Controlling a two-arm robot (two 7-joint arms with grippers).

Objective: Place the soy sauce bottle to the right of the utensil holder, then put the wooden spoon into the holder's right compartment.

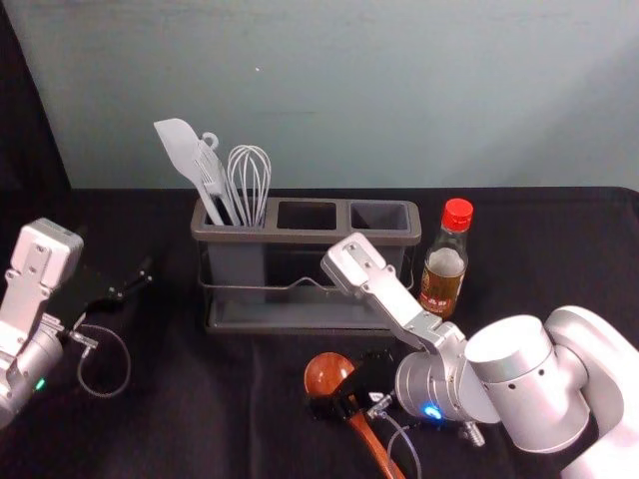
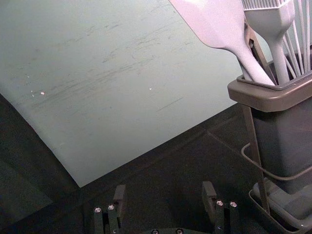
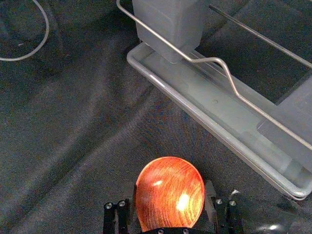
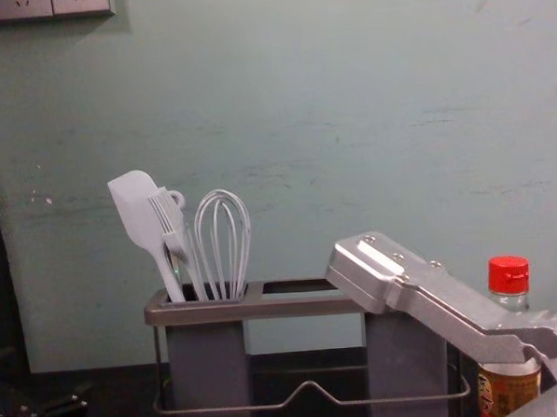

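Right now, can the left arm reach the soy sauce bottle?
Probably not: the left gripper is left of the utensil holder, which, with the right arm, lies between it and the bottle.

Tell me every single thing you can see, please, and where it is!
utensil holder: one, grey-brown, middle
spatula: one, white, holder's left compartment
brush: one, white, same compartment
looped tool: one, pale, behind the brush
whisk: one, whitish, same compartment
soy sauce bottle: one, brown with red cap, right of holder
wooden spoon: one, reddish-brown, before holder
cloth: one, black, underneath
wall: one, grey-green, behind
sockets: three, pale, wall's upper left
left gripper: one, black, left of holder, jaws open
right gripper: one, black, at spoon
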